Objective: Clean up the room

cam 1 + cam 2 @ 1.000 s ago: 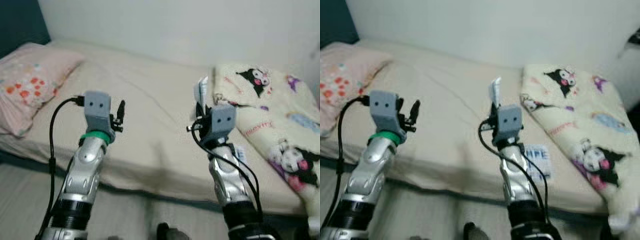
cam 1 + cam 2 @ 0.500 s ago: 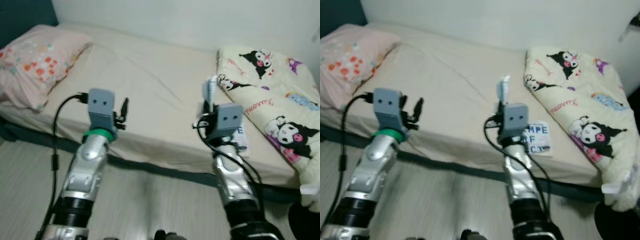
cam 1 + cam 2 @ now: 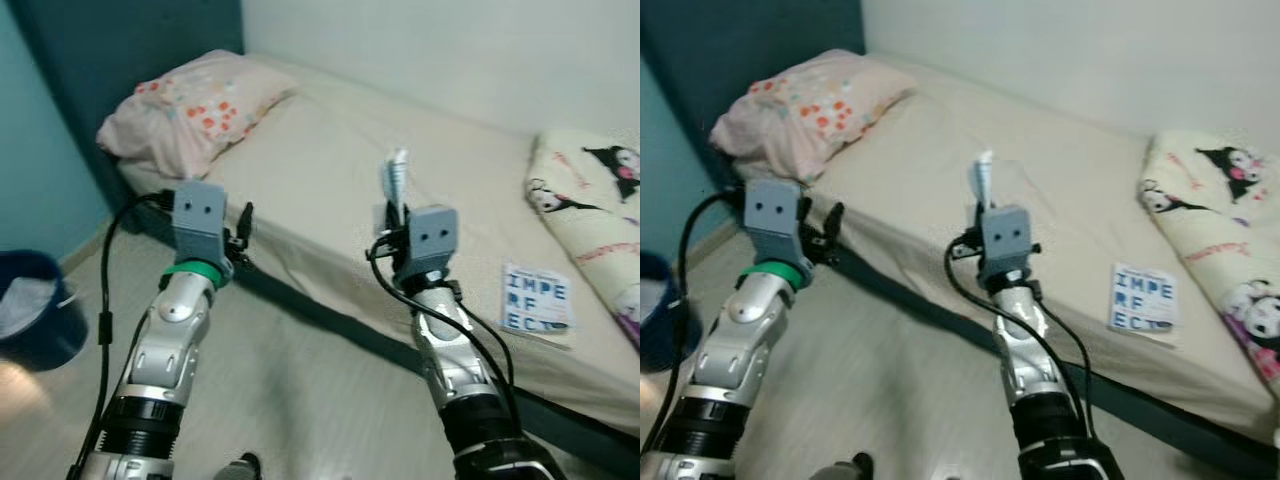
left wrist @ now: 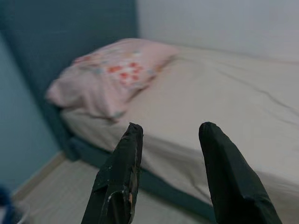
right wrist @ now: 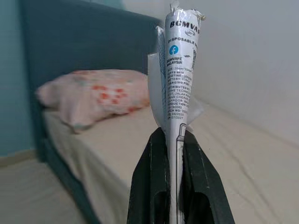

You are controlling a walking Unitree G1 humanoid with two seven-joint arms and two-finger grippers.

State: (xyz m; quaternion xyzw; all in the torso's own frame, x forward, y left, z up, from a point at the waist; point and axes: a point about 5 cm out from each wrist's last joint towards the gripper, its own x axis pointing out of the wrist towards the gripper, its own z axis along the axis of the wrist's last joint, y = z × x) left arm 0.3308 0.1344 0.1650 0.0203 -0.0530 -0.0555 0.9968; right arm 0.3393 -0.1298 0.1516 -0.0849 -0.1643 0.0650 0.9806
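Beside bed (image 3: 330,200), right claw (image 5: 175,140) grips wrapper (image 5: 181,70).

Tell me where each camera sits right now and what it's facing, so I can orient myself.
Left eye view: on the head, looking forward and down at the bed; both silver arms show, and a blue bin at far left.
Right eye view: same head, same scene; a book and the patterned blanket lie on the bed.
Left wrist view: looks along the open left gripper toward the pink pillow.
Right wrist view: looks along the right gripper, shut on a white wrapper.
Shared: all four show pillow and bed.
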